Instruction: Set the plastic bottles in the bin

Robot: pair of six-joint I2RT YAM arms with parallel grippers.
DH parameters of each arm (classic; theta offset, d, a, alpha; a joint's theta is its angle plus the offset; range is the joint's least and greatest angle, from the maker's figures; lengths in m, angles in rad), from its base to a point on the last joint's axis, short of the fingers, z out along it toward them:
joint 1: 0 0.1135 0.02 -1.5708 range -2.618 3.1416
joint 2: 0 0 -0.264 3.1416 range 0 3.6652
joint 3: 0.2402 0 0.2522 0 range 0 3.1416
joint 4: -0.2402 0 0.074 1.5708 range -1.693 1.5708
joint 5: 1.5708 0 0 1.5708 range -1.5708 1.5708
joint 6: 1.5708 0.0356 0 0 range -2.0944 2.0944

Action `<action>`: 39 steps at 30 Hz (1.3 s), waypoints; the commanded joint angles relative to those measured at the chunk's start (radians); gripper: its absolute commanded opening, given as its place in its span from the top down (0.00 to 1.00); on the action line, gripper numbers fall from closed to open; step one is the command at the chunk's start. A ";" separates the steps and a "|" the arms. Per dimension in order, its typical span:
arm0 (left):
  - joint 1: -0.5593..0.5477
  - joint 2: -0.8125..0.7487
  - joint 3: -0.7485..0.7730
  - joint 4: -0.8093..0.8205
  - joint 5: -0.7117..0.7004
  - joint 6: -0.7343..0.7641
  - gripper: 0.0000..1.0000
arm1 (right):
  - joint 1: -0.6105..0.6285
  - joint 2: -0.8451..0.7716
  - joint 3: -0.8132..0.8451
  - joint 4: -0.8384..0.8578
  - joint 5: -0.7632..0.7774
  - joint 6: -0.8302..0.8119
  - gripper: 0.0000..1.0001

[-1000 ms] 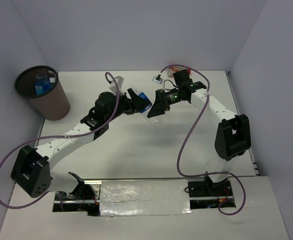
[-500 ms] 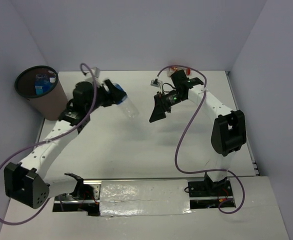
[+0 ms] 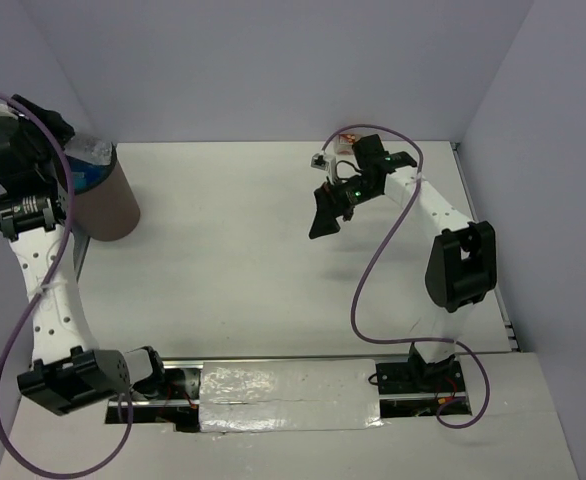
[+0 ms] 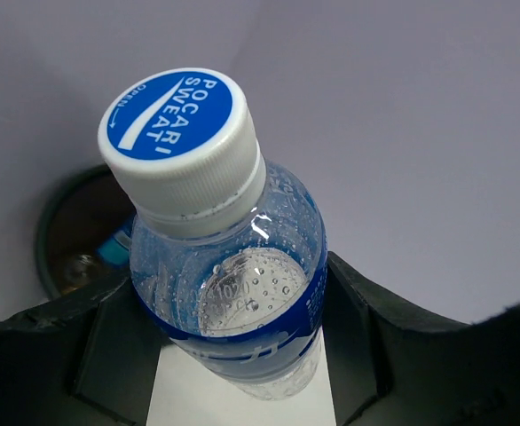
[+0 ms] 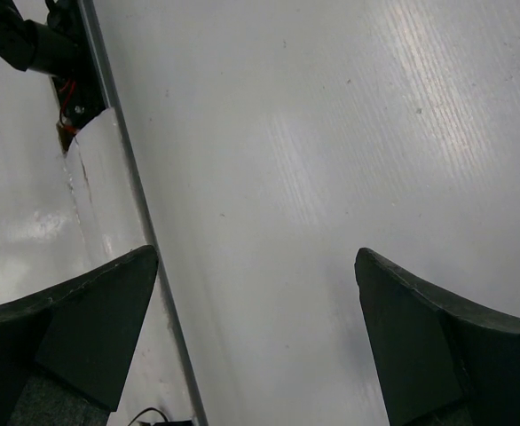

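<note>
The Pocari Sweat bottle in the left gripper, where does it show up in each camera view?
Top external: far left, bottle at the top of the bin.
Left wrist: centre, cap toward camera, held in the left gripper.
Right wrist: not in it.
Shared landmark: the bin, dark mouth at left in the wrist view.

Overhead cam sits high behind the near edge of the desk (image 3: 233, 270), facing down, with the whole top in view. Left wrist cam is very close on the bottle (image 4: 233, 302) and faces the far left corner; it shares the bin (image 3: 113, 205) with overhead. Right wrist cam looks down on bare desk toward the near edge; it shares the taped strip (image 5: 100, 195) with overhead.
</note>
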 commanded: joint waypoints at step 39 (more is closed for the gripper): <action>0.039 0.335 0.434 -0.464 -0.127 -0.217 0.00 | -0.189 -0.033 0.117 0.267 0.170 0.127 0.00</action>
